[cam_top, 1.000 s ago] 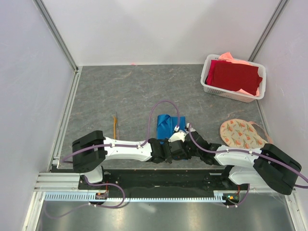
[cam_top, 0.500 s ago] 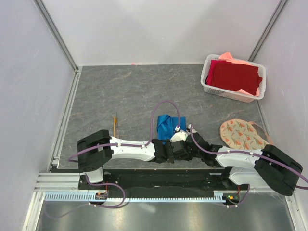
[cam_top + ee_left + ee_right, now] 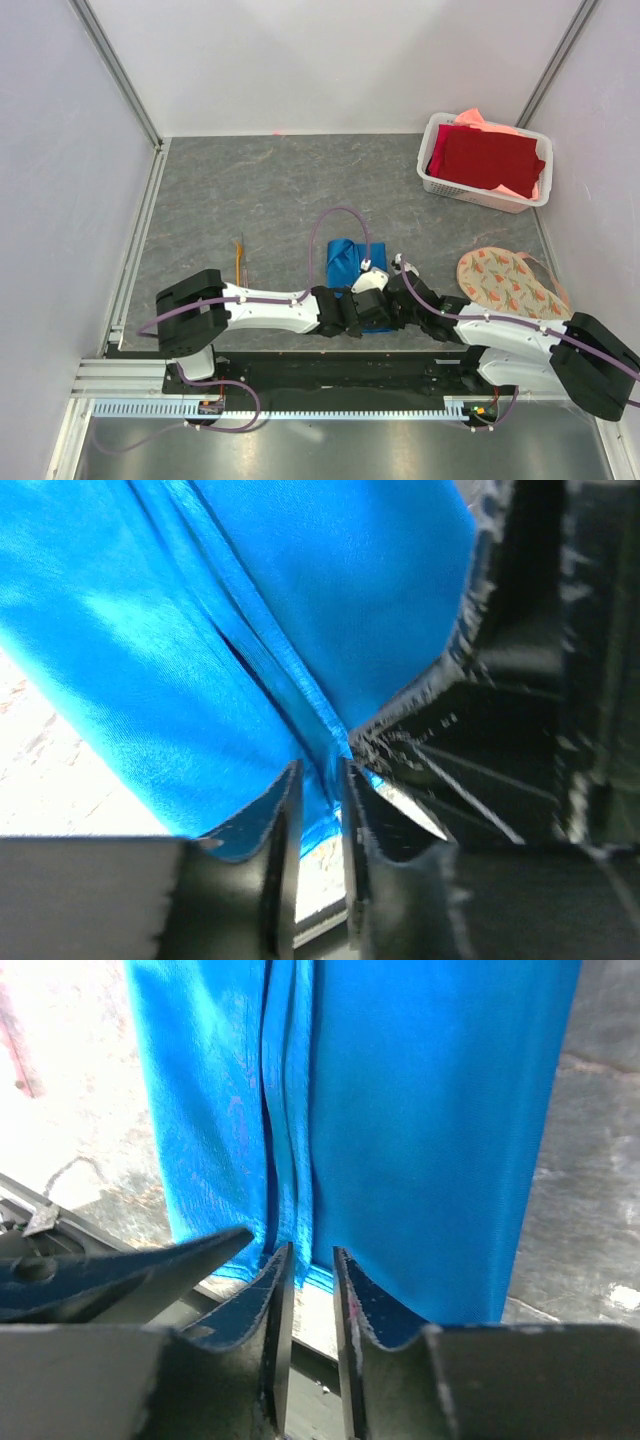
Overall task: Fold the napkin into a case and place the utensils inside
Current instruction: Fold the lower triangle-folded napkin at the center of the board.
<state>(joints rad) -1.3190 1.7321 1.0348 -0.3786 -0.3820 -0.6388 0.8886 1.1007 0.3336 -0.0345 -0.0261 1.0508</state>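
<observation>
Blue cloth, the napkin [image 3: 345, 262], is seen folded into a narrow layered strip on the grey table [image 3: 250, 190], near the front edge and about midway across. Its length runs away from the arms, and long pleats are visible along its middle in both wrist views.

Both arms are brought together at the strip's near end. That end is hidden from above by the two black wrists, and a loop of purple cable [image 3: 322, 225] arches over the far part of the cloth.

The left gripper [image 3: 318, 780] is held at the near hem with its jaws a little apart. A fold of the hem lies between the tips, and bright table is seen through the gap below it, so the cloth is not clamped. The right gripper [image 3: 312, 1255] is set just beside it at the same hem, its jaws likewise parted by a slim gap and closed on nothing.

The utensils [image 3: 240, 258] lie on the table well to the left of the napkin, apart from both arms.

A floral mat [image 3: 500, 278] is placed to the right, close to the right arm. At the far right corner a white basket [image 3: 478, 195] is filled with a dark red cloth [image 3: 490, 158] over a salmon-pink cloth [image 3: 475, 117].
</observation>
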